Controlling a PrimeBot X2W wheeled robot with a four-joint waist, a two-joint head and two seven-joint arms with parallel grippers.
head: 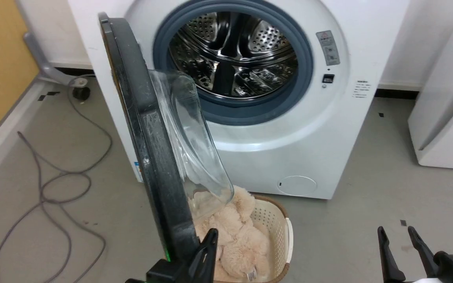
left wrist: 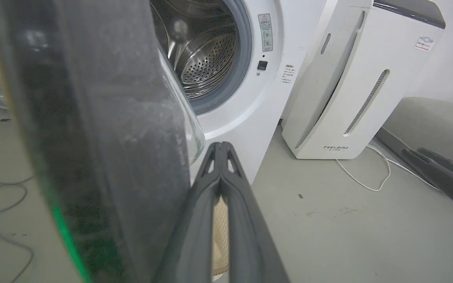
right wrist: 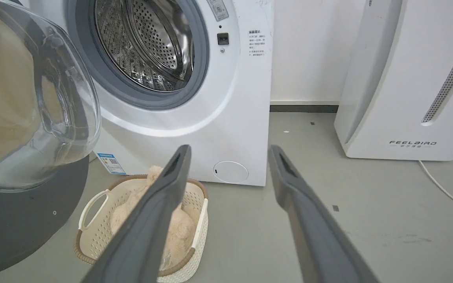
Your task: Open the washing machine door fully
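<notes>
Head view: recorded the washing machine door (head: 159,165) edge-on, running from 11 down to 6 o'clock, hinged at the left of the washing machine (head: 289,157) and roughly square to its front. Judged about half open, short of full swing. Located the left jaws at 6 o'clock, just beside the door's lower inner rim, and the right jaws at 5 o'clock, well apart from the door. Noted a basket (head: 279,228) holding a plush toy (head: 234,236) beneath the glass bowl (head: 187,149). Left wrist view: confirmed left jaws pressed together, gripping nothing, with the dark rim close at 9 o'clock; cannot tell contact. Right wrist view: confirmed right jaws spread wide, empty, pointing at 12 o'clock toward the machine's lower front. Risks, as judged: slipping off the smooth rim during a push, owing to a thin contact line; losing the door to a backswing toward the basket; straining the hinge by pushing past its stop; fouling the floor cable (head: 41,194) at 9 o'clock.
</notes>
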